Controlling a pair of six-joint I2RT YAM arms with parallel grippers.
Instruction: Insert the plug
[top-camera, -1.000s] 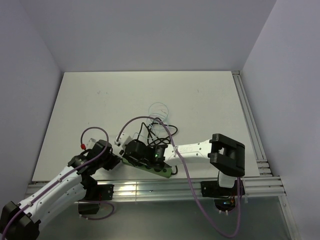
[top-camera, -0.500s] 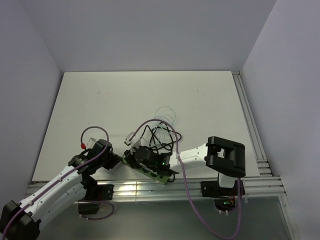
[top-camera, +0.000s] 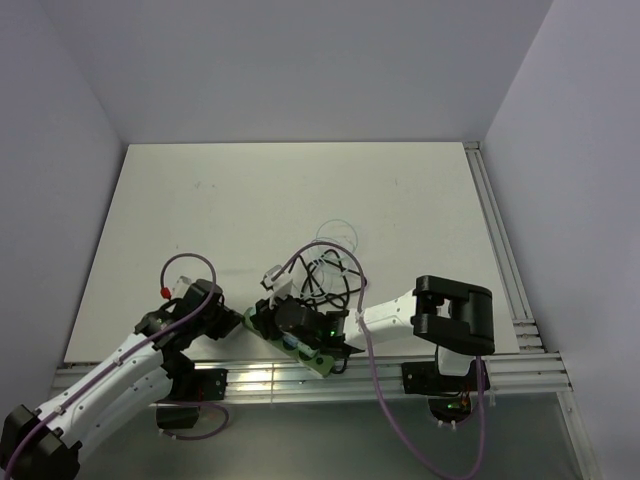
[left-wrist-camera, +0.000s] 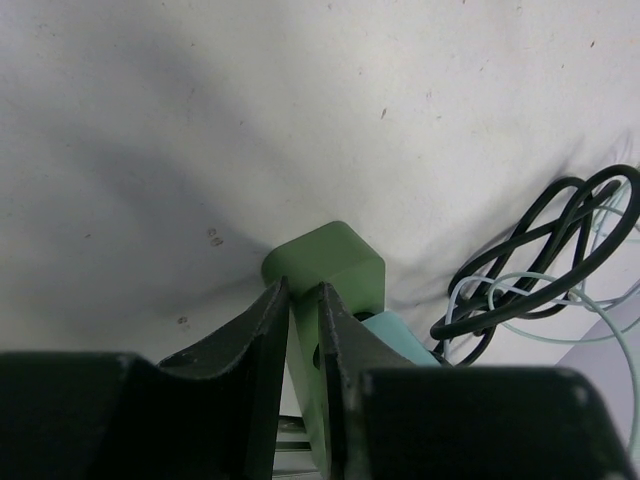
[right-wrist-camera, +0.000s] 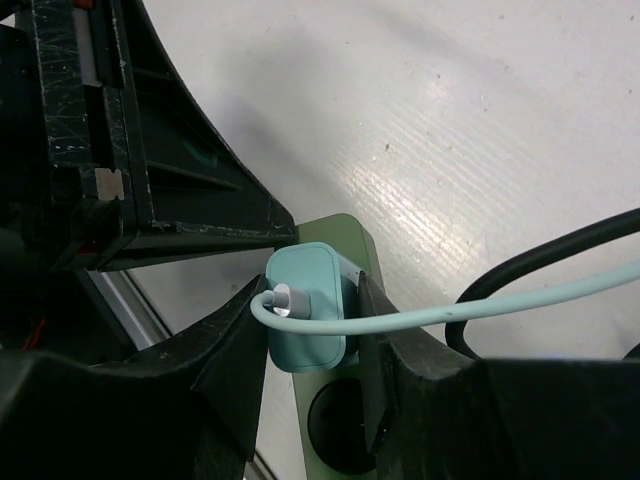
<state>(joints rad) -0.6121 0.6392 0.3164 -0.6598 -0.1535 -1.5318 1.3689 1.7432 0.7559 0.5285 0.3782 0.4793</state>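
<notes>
Plug (right-wrist-camera: 308, 305), a pale teal charger block with rounded corners, is clamped between the two dark fingers of the right gripper (right-wrist-camera: 309, 345). One finger presses on each of its side faces. A pale teal cable (right-wrist-camera: 480, 305) leaves the plug's face through a small white connector and runs off to the right.

In the right wrist view the plug sits directly over the end of a green power strip (right-wrist-camera: 340, 232). An open round socket shows on the strip on the side of the plug nearer the camera. Whether the plug's pins are seated in the strip cannot be told, as the block hides the join.

The left gripper (left-wrist-camera: 302, 320) is partly open at the power strip (left-wrist-camera: 330, 260). Its two black fingers stand slightly apart against one end. From this wrist camera the plug (left-wrist-camera: 398, 338) shows as a teal corner just to the right of the fingers, touching the strip.

From above, the power strip (top-camera: 322, 358) lies near the near edge of the white table (top-camera: 300, 180), close to the middle. It is angled from far left to near right. The left gripper (top-camera: 228, 322) meets its left end and the right gripper (top-camera: 290, 322) reaches in from the right, so the two are close together. A tangle of black cable (top-camera: 335, 285) and teal cable lies on the table just beyond them.
</notes>
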